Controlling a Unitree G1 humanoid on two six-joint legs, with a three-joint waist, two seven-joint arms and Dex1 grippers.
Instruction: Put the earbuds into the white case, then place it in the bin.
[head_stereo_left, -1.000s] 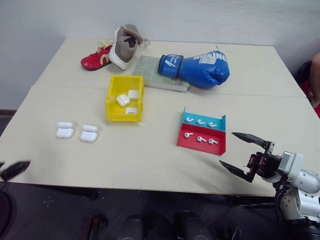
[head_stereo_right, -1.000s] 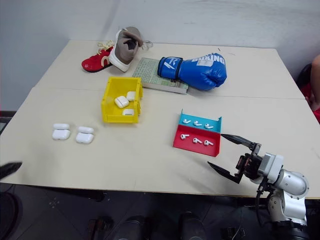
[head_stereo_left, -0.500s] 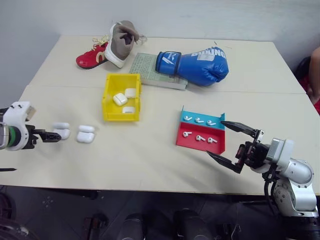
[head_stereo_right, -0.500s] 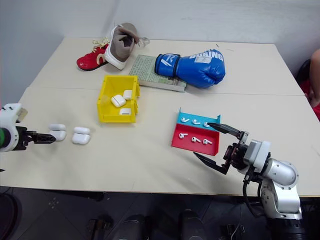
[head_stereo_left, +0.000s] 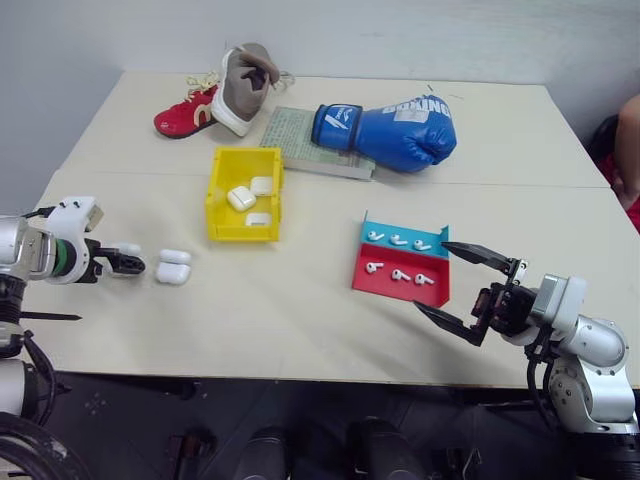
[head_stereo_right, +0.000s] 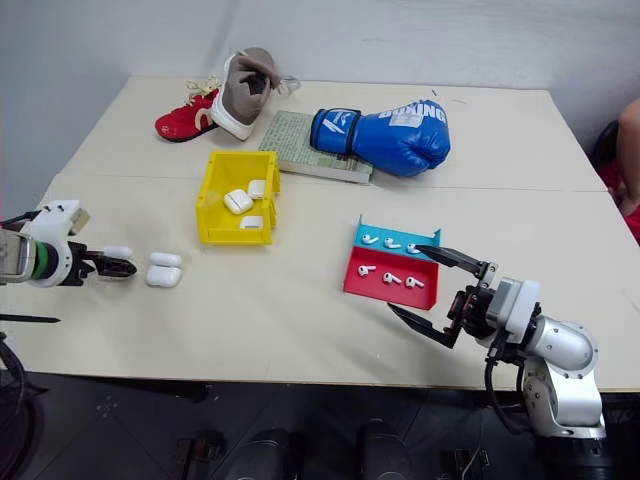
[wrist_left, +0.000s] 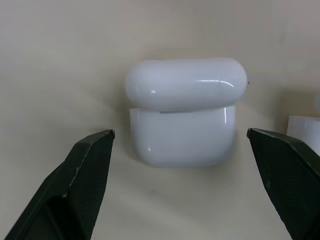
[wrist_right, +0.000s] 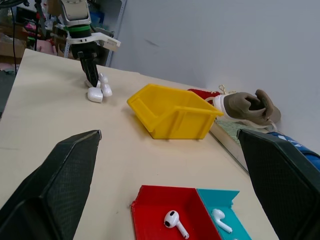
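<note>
Several earbuds (head_stereo_left: 399, 274) lie in two rows in a flat red and teal tray (head_stereo_left: 372, 285). Two white cases lie with lids flipped back at the table's left. My left gripper (head_stereo_left: 130, 264) is open over the left white case (wrist_left: 182, 115), one finger on either side, not touching it. The other case (head_stereo_left: 173, 270) lies just to its right. The yellow bin (head_stereo_left: 215, 200) stands behind them and holds three more cases. My right gripper (head_stereo_left: 432, 277) hangs open and empty at the tray's near right corner.
A blue boxing glove (head_stereo_left: 395, 130) rests on a green book (head_stereo_left: 300, 135) at the back. A red shoe (head_stereo_left: 180, 115) and a grey-white shoe (head_stereo_left: 243, 85) stand at the back left. A person's arm (head_stereo_left: 630, 135) shows at the right edge.
My left arm has swung in from beyond the table's left edge and brought its open gripper down over the left case. The right gripper has drifted slightly left toward the tray.
</note>
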